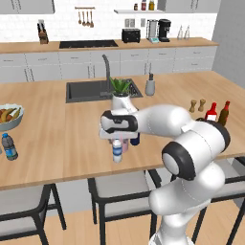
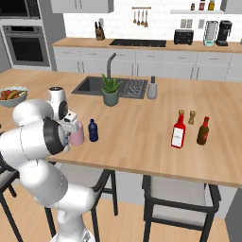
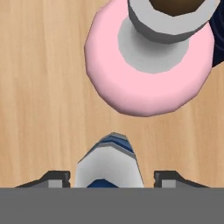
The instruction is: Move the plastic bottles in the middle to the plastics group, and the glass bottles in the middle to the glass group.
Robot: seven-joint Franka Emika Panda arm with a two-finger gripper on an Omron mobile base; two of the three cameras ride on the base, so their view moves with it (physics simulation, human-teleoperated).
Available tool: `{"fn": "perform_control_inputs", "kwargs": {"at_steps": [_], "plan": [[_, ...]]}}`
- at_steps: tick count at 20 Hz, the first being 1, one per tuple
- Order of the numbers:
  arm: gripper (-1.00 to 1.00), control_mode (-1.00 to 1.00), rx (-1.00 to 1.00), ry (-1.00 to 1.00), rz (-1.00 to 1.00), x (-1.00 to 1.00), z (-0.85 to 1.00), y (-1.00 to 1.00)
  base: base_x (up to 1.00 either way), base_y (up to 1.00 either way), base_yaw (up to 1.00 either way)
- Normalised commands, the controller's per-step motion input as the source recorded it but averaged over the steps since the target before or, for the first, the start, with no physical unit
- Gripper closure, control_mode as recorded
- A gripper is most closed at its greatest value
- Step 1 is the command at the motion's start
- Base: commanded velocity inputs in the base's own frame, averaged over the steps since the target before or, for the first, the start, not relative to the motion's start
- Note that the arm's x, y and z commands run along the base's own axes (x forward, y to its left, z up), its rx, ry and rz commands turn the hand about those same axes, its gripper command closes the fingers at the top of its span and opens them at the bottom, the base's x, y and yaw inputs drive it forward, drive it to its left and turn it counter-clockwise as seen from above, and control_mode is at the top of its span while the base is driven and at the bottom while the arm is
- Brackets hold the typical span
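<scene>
My gripper [image 3: 111, 177] hangs straight down over the white plastic bottle [image 1: 117, 150] with the blue cap [image 3: 109, 164]. Its jaws are open, one on each side of the bottle's top, with a thin gap on both sides. Just behind that bottle stands the squat pale-pink glass bottle [image 3: 144, 83] [image 2: 77, 134], and the navy plastic bottle [image 1: 136, 139] [image 2: 93, 130] is beside it. The dark-capped water bottle [image 1: 8, 147] of the plastics group stands at the counter's far left. The red bottle [image 2: 178, 131] and the brown bottle [image 2: 203, 131] of the glass group stand at the right.
Two pepper shakers [image 1: 193, 105] stand near the glass group. A fruit bowl [image 1: 9, 117] sits at the left edge. A potted plant [image 1: 120, 93], the sink [image 1: 100, 90] and a soap dispenser [image 1: 150, 86] lie behind the bottles. Stools [image 1: 119, 184] stand under the counter's front edge.
</scene>
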Motion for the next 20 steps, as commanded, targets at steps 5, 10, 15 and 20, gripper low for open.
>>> {"fn": "perform_control_inputs", "kwargs": {"at_steps": [5,10,15,20], "plan": [[1.0,-1.0,0.0,0.02,0.0,0.0,0.0,0.0,0.0,0.0,0.0],[1.0,-1.0,0.0,0.0,0.0,0.0,0.0,0.0,0.0,0.0,0.0],[1.0,-1.0,0.0,-0.01,0.0,-0.02,0.0,0.11,0.0,0.0,0.0],[1.0,-1.0,0.0,0.0,0.02,-0.19,0.07,0.72,0.0,0.0,0.0]]}}
